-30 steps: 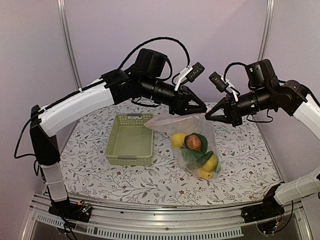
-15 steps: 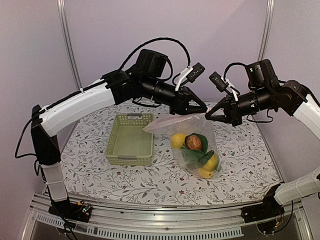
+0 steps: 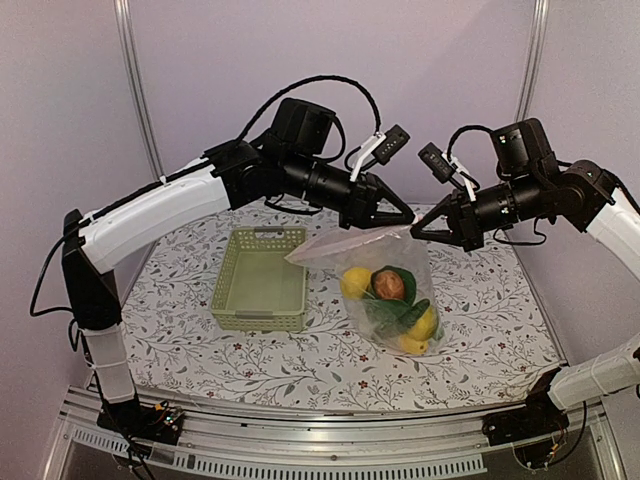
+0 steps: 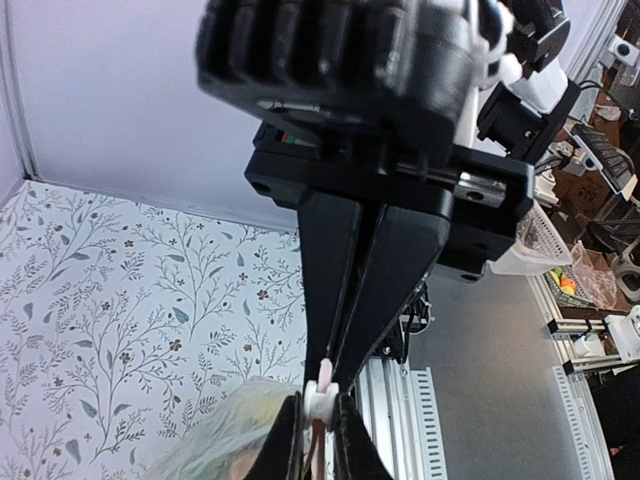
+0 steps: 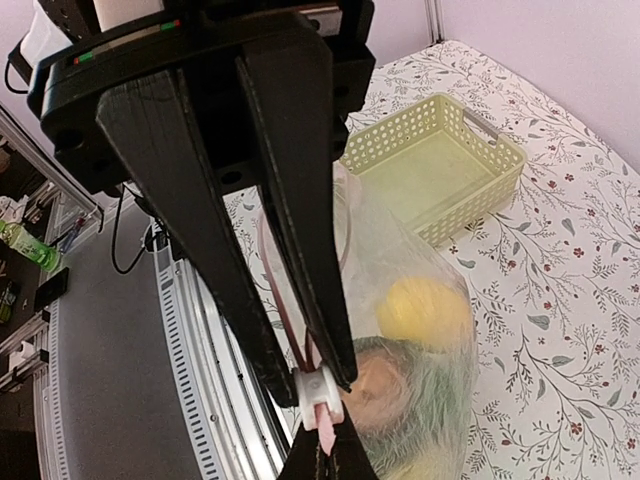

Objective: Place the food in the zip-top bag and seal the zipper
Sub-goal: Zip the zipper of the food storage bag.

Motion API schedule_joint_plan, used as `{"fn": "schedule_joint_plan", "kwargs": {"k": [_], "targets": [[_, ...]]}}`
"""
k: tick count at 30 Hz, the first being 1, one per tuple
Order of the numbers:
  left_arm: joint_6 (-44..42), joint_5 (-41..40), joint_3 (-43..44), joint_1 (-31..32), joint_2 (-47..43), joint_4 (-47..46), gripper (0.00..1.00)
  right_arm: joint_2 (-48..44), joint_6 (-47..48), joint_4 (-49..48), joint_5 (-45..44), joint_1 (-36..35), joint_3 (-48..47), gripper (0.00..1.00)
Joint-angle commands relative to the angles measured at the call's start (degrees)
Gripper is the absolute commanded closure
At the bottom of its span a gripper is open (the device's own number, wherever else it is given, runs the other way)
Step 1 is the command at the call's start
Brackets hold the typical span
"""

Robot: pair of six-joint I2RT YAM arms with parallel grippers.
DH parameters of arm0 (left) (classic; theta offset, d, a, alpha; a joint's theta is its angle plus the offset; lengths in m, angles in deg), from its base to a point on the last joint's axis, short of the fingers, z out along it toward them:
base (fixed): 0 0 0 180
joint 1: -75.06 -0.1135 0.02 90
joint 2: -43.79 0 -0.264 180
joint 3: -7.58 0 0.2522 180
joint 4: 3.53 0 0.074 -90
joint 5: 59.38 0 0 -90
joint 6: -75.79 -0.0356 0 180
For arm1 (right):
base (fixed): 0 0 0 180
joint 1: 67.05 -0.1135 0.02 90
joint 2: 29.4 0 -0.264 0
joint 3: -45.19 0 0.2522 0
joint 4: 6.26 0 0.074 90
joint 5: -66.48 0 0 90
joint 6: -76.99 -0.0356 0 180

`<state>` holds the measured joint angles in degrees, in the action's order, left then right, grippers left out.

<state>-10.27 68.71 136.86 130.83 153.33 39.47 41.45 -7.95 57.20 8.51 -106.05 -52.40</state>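
I find the food (image 3: 390,300) in the zip-top bag (image 3: 330,252); my left claw (image 3: 406,218) and right claw (image 3: 419,234) clench the zipper (image 3: 360,233); sealing judged underway; next, run along it.

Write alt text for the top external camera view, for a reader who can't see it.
The left gripper and right gripper meet tip to tip, pinching the top edge of a clear zip-top bag holding toy lemons, a reddish-brown round piece and green vegetables. An empty pale green basket sits beside it on the floral-patterned table.
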Motion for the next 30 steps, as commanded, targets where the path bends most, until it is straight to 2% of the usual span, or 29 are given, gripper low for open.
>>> {"fn": "schedule_joint_plan", "kwargs": {"k": [1, 4, 6, 10, 12, 24, 30], "targets": [[0.39, -0.05, -0.4, -0.42, 0.71, 0.93, 0.94, -0.77, -1.01, -3.98, -1.34, -0.38, -0.17, 1.0], [0.43, -1.28, -0.72, -0.52, 0.19, 1.87, 0.97, -1.06, -1.36, -4.08, -3.23, -0.37, 0.28, 1.0], [0.24, -2.38, -1.84, -0.68, -0.57, 2.21, 0.96, -1.3, -1.37, -4.26, -3.55, -0.36, 0.46, 1.0], [0.25, -3.07, -3.2, -0.99, -1.41, 2.02, 0.76, -1.01, -1.3, -4.42, -2.07, -0.37, 0.52, 1.0], [0.28, -3.05, -2.73, -0.95, -0.99, 1.53, 0.74, -0.69, -1.12, -4.4, -1.01, -0.36, 0.51, 1.0], [2.45, 0.79, -0.6, -1.53, 1.46, -2.34, 0.74, 0.67, 1.16, -2.63, 0.66, -0.38, -0.85, 1.0], [5.21, 4.55, -1.11, -2.59, 1.97, -5.3, 0.8, 1.02, 1.4, -2.52, 0.71, -0.38, -0.98, 1.0]]}}
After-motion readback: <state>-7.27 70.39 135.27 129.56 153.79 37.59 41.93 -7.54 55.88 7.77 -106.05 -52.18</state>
